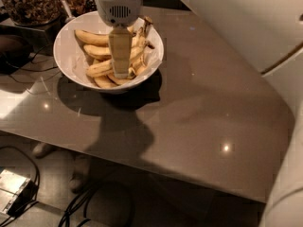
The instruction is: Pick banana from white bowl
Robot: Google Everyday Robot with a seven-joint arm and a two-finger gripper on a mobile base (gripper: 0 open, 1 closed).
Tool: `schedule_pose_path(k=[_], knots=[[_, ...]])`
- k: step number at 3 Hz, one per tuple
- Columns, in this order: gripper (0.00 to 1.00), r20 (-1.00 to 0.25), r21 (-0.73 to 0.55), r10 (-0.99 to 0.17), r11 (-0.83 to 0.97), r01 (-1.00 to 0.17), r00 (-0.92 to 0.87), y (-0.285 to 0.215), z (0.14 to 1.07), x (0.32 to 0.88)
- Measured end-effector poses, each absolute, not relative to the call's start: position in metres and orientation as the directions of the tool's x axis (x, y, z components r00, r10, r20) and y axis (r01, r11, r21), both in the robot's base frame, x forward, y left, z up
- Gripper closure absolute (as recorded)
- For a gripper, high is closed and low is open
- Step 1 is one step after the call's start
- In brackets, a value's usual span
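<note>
The white bowl [71,65] stands at the far left of the grey table and holds several yellow bananas. A long curved banana [92,38] lies along the bowl's far left side, and others with dark stem ends [146,23] lie at the right. My gripper [121,74] hangs straight down from its white wrist [118,6] over the middle of the bowl. Its tip shows against the bananas near the bowl's front. It hides the bananas behind it, and I cannot tell which one it touches, if any.
A clear glass container of brown bits [31,4] and a second dish with a spoon [75,1] stand behind the bowl. A dark object with cables [14,46] lies to the left. My white arm [236,27] fills the upper right. Cables lie on the floor [71,207].
</note>
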State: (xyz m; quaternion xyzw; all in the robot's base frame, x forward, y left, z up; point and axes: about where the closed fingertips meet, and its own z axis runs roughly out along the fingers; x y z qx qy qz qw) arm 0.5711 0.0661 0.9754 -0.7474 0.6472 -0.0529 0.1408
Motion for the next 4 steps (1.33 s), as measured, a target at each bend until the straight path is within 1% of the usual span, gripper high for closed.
schedule_pose_path(k=[1,2,3,4], knots=[[0.17,-0.092,-0.244,-0.981,-0.142,-0.959,0.169,0.073,0.956,0.580],[0.27,-0.086,-0.216,-0.979,-0.163,-0.963,0.185,0.080,0.942,0.585],[0.30,-0.084,-0.192,-0.977,-0.175,-0.966,0.194,0.087,0.931,0.589],[0.36,-0.081,-0.174,-0.977,-0.181,-0.968,0.197,0.093,0.922,0.594]])
